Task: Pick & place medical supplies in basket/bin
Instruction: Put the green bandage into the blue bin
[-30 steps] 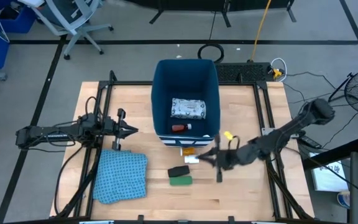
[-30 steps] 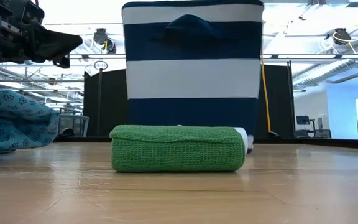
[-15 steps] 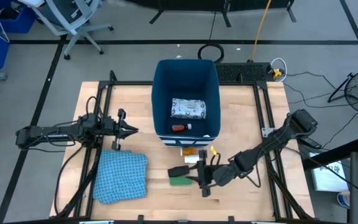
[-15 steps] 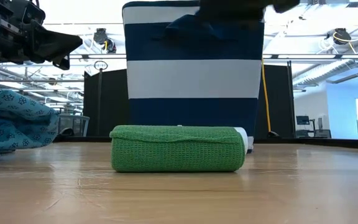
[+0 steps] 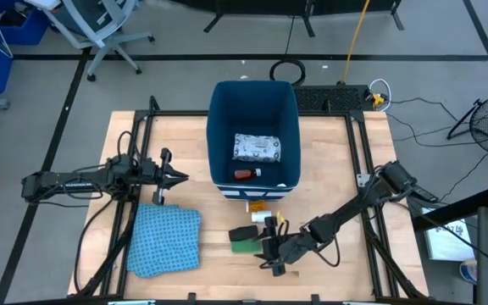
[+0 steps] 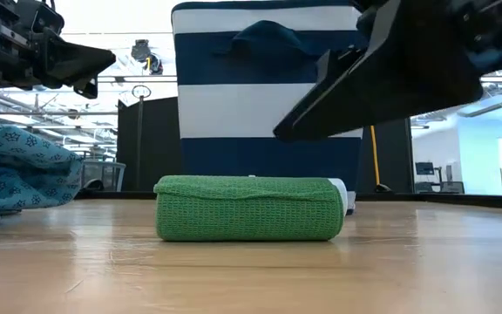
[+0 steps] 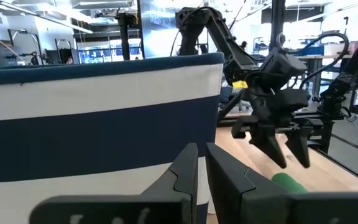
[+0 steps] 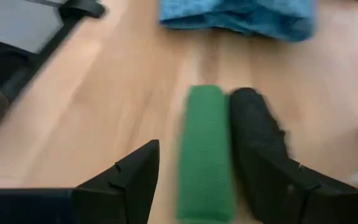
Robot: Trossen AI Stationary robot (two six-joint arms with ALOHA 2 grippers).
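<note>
green block, a knitted roll, lies below the right end effector's parted fingers.

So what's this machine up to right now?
Two robot arms are sorting medical supplies into a deep dark-blue bin. A white dark-printed packet and a red white-capped tube already lie inside. The right gripper, fingers open, is over the green woven roll that lies beside a black roll on the wooden table, apparently about to pick it up. The left gripper waits shut, beyond a blue patterned cloth.
</note>
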